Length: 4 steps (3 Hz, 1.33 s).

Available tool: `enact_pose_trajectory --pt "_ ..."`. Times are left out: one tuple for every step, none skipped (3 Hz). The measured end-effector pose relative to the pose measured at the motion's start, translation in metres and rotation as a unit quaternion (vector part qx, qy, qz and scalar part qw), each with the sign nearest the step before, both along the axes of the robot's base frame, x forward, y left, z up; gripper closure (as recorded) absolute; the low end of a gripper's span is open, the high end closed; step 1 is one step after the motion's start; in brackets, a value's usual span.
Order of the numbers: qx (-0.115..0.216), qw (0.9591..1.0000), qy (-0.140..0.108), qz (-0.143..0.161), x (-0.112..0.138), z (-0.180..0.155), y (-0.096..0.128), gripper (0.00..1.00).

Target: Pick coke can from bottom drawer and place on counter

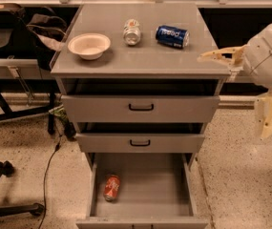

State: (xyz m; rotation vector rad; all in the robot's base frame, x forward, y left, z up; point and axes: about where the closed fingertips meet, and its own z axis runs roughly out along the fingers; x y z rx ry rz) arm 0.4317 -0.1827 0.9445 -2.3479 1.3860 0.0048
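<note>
We find the pincer (pixel 233 97) at the right edge of the scene, beside the right side of the cabinet at about the level of the worktop (pixel 140 61). Its two pale fingers are spread wide apart, one reaching left toward the worktop's right edge and the other hanging downward, and nothing is between them. From there the coke can (pixel 111 187) lies well apart from it, down and to the left. It rests on its side on the grey floor of the open bottom drawer (pixel 150 182), just beside the left wall and toward the near end. Its long axis runs roughly near to far, tipped slightly, so we judge the fingers would need to close across it from left and right after a long descent past the two upper drawers, which stand partly open above it. With only one arm, the whole reach falls to it. On the worktop sit a white bowl (pixel 88 45) at the left, a silver can (pixel 132 31) in the middle and a blue can (pixel 172 36) lying to its right, leaving bare surface along the near edge for the placing.
</note>
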Motion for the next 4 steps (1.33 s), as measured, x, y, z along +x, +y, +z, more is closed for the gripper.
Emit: enact_pose_trajectory --pt "-0.023 0.9987 -0.019 0.042 -0.004 -0.004 0.003 0.0" --pt "-0.027 0.998 -0.023 0.051 -0.005 -0.005 0.004 0.0" --pt "-0.033 0.9969 -0.029 0.065 -0.006 -0.007 0.005 0.0" --pt "-0.027 0.9944 -0.031 0.097 0.006 -0.017 0.018 0.0"
